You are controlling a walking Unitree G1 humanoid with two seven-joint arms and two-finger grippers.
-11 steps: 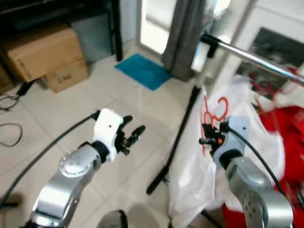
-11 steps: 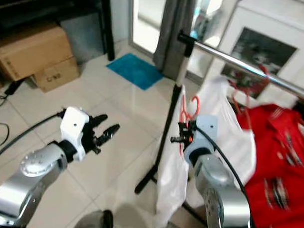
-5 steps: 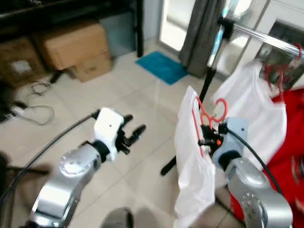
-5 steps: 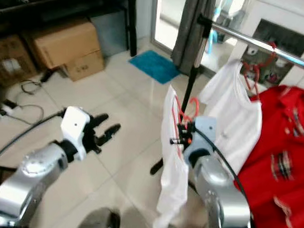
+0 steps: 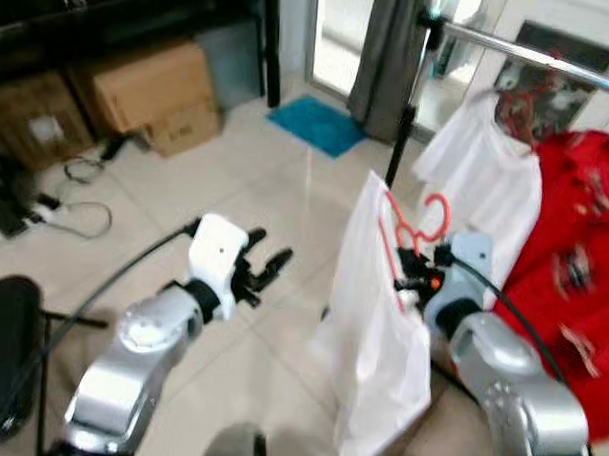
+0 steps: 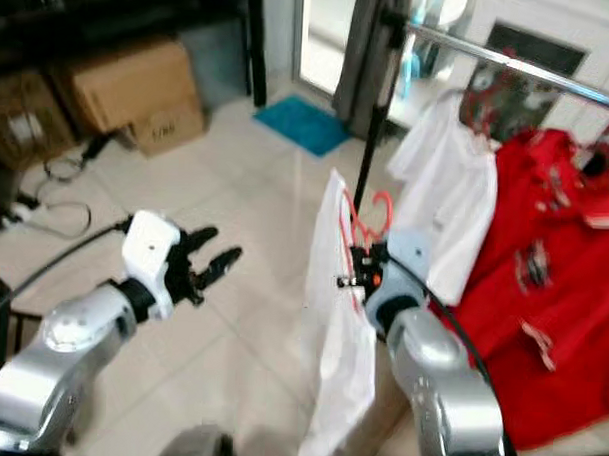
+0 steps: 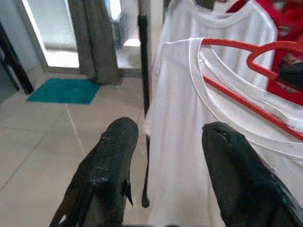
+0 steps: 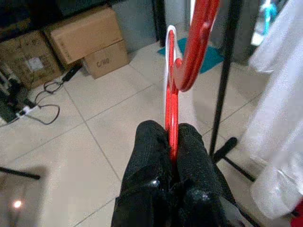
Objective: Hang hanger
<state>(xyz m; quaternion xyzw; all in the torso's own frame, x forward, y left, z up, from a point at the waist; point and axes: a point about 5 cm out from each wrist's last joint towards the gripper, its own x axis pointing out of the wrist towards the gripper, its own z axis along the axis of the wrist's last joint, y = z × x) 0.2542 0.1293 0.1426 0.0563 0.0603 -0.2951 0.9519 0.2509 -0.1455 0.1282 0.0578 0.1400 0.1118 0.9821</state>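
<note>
- The red hanger [image 5: 412,232] carries a white shirt [image 5: 376,341] and is held up in the air, below and to the left of the clothes rail [image 5: 531,58]. Its hook points upward and is not on the rail.
- The right gripper [image 8: 171,142] is clenched on the hanger's red wire, with both black fingers [image 8: 149,142] pressed against it from either side.
- The left gripper [image 5: 263,270] is raised at the robot's left, well apart from the shirt. Its 2 fingers [image 7: 113,151] are spread with nothing between them.
- The rail stands on a black upright pole [image 5: 403,121]. 2 garments already hang from it: a second white shirt [image 5: 486,184] and a red garment [image 5: 574,257].
- Progress, as judged: the pick-up is done and the hanger is secured. Remaining steps are the approach to the rail, lifting the hook above the bar, lowering it onto a free section near the pole, and releasing.
- Behind the work area lie cardboard boxes [image 5: 149,88], a teal mat [image 5: 316,125] and a grey curtain [image 5: 386,51].
</note>
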